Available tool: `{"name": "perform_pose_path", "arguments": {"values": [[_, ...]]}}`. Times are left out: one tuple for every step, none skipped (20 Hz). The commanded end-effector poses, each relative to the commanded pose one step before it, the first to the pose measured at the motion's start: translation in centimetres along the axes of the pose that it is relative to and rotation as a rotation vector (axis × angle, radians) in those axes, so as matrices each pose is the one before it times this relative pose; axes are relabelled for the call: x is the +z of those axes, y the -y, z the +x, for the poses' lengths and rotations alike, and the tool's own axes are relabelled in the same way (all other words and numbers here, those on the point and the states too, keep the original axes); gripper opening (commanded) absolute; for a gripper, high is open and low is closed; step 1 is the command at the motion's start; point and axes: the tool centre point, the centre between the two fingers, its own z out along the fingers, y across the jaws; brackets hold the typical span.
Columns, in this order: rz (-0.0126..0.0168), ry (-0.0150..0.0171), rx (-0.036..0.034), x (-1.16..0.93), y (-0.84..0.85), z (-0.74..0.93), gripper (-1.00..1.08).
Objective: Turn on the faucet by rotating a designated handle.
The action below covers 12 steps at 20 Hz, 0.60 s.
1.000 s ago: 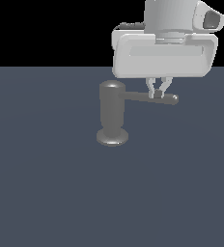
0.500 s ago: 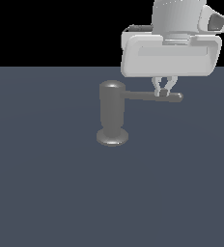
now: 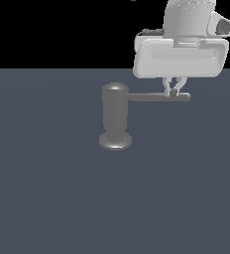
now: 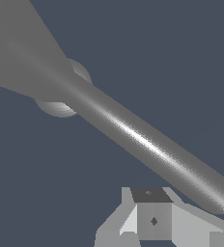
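Observation:
The faucet (image 3: pixel 115 118) is a dull grey upright cylinder with a domed top and a round disc base, standing mid-scene. Its handle (image 3: pixel 159 97), a thin grey rod, sticks out level toward the exterior view's right. My gripper (image 3: pixel 174 92) hangs from above with its fingers together, shut, the tips touching the rod near its outer end. In the wrist view the handle (image 4: pixel 143 140) runs diagonally from the faucet body (image 4: pixel 17 53), and the gripper (image 4: pixel 152 219) sits beside the rod's rounded end, not around it.
A flat dark blue-grey floor (image 3: pixel 47 198) spreads all around the faucet. The white gripper housing (image 3: pixel 181 57) hovers over the rod's outer half.
My gripper has shifted toward the exterior view's right. The handle's outer end has swung along with it, now reaching slightly farther right and sitting a little higher in the picture.

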Motion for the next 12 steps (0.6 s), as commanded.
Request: {"name": "perform_pose_path", "arguments": {"values": [[-0.00055, 0.00351, -0.00508, 0.404, -0.35, 0.864, -1.0], [0.00011, 0.00045, 0.00051, 0.023, -0.219, 0.239, -1.0], [0.00016, 0.00064, 0.00072, 0.033, -0.229, 0.239, -1.0], [0.00011, 0.00045, 0.00051, 0.023, -0.217, 0.238, -1.0], [0.00016, 0.00064, 0.00072, 0.033, -0.228, 0.237, -1.0], [0.00016, 0.00064, 0.00072, 0.033, -0.228, 0.237, -1.0], [0.00016, 0.00064, 0.00072, 0.033, -0.227, 0.236, -1.0], [0.00016, 0.00064, 0.00072, 0.033, -0.226, 0.235, -1.0], [0.00011, 0.00045, 0.00051, 0.022, -0.214, 0.234, -1.0], [0.00011, 0.00045, 0.00051, 0.022, -0.213, 0.234, -1.0], [0.00016, 0.00064, 0.00072, 0.033, -0.224, 0.232, -1.0], [0.00016, 0.00064, 0.00072, 0.033, -0.224, 0.232, -1.0]]}}
